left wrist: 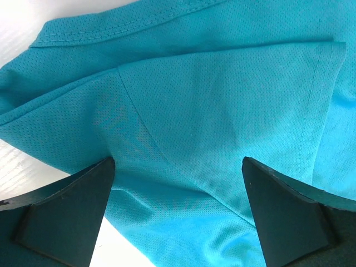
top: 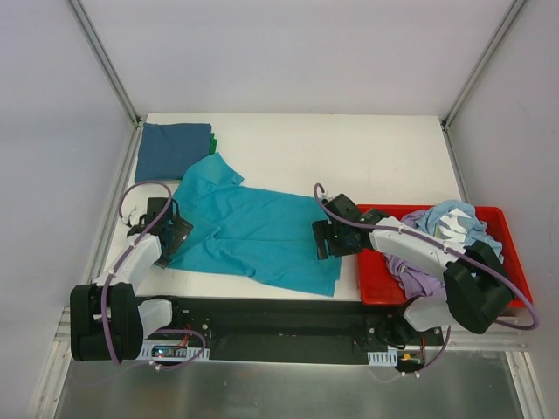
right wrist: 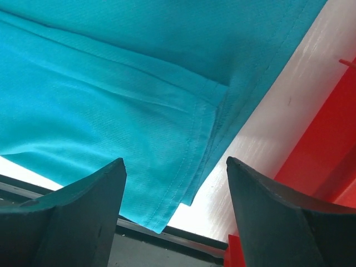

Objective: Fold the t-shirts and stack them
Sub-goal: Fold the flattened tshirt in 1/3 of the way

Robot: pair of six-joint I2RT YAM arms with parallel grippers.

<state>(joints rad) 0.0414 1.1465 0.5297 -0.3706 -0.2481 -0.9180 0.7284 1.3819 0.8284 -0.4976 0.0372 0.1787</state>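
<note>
A teal t-shirt (top: 253,229) lies spread on the white table, one sleeve pointing to the far left. My left gripper (top: 171,232) is open over its near-left part; the left wrist view shows a folded sleeve (left wrist: 222,111) between the fingers. My right gripper (top: 325,239) is open over the shirt's right hem corner (right wrist: 183,189), above the cloth. A folded dark blue shirt (top: 171,150) lies at the far left on a green one (top: 212,140). More shirts (top: 437,240) are piled in the red bin (top: 377,284).
The red bin stands at the right, close to my right arm; its wall shows in the right wrist view (right wrist: 322,139). The table's black front rail (top: 288,319) runs just below the shirt's near edge. Metal frame posts (top: 105,61) rise at the far corners.
</note>
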